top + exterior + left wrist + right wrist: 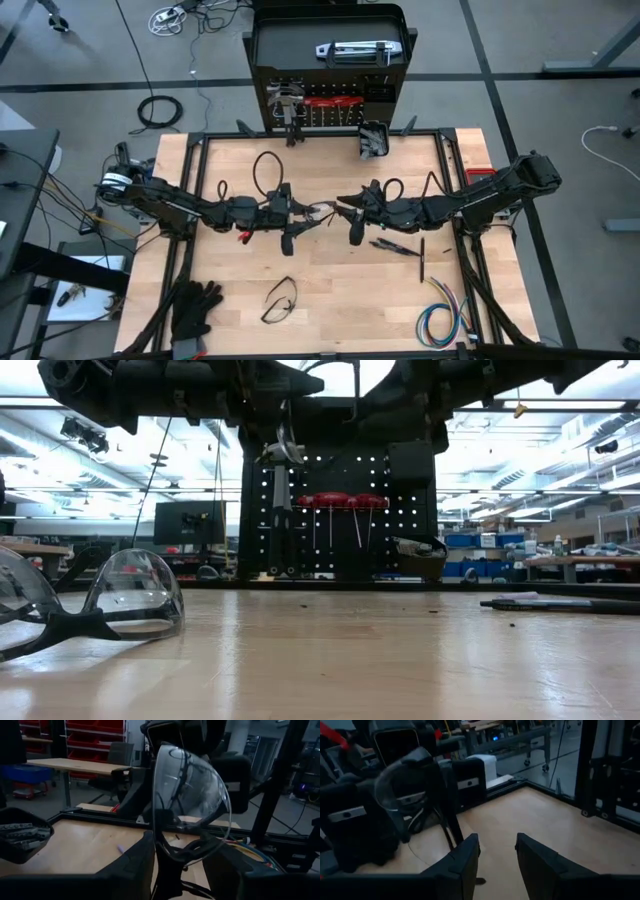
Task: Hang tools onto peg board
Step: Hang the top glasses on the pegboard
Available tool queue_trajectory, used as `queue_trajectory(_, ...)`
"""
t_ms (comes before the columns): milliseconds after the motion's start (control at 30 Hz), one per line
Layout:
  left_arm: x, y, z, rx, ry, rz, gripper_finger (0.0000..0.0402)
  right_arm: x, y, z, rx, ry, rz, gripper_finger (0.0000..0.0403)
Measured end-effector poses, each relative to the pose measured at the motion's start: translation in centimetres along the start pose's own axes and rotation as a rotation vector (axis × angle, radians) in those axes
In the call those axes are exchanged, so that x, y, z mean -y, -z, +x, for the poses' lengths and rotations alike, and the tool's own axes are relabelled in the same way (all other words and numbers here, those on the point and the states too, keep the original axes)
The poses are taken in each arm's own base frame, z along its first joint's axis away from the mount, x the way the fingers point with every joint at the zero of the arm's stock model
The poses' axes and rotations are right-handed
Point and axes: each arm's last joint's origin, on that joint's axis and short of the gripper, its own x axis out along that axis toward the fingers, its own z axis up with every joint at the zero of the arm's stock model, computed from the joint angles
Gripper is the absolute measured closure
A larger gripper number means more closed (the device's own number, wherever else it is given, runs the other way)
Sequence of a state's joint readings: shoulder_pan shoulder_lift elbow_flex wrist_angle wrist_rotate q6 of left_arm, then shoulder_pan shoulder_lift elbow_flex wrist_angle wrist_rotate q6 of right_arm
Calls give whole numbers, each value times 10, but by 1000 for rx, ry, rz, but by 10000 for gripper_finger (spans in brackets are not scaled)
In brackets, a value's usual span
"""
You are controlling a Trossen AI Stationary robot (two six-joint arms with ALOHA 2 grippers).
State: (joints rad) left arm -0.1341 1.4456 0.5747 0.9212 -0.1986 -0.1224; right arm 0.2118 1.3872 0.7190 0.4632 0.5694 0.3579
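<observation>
1. Upright at the table's far edge, the peg board [330, 70] carries red-handled screwdrivers [338, 501]; its small black bin [373, 139] holds grey metal pieces.
2. Left gripper [176, 865] clamps clear safety glasses [190, 805] mid-table.
3. Right gripper [497, 851] hovers opposite, fingers parted, empty.

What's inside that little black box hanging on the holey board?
The small black plastic bin on the upright black perforated metal peg board holds a heap of grey metal pieces. Only the top layer shows; anything underneath is covered by those pieces and the bin's walls.
</observation>
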Motion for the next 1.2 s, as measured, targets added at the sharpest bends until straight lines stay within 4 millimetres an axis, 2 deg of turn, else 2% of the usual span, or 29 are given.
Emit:
queue_trajectory(267,-2,2,0,-15,-55,-10,250,-14,7,-15,-13,38,-79,261)
queue_trajectory(433,-3,3,0,-22,-84,-7,250,-19,5,-16,-8,31,-89,261)
queue_trajectory(867,-2,5,0,-50,-62,22,250,-28,-8,29,-31,180,-320,261)
queue_trajectory(967,-2,6,0,-56,-61,7,250,-28,-12,28,-67,261,-340,261)
queue_trajectory(1200,-1,7,-1,-65,-60,4,250,-27,-26,4,-201,398,-398,261)
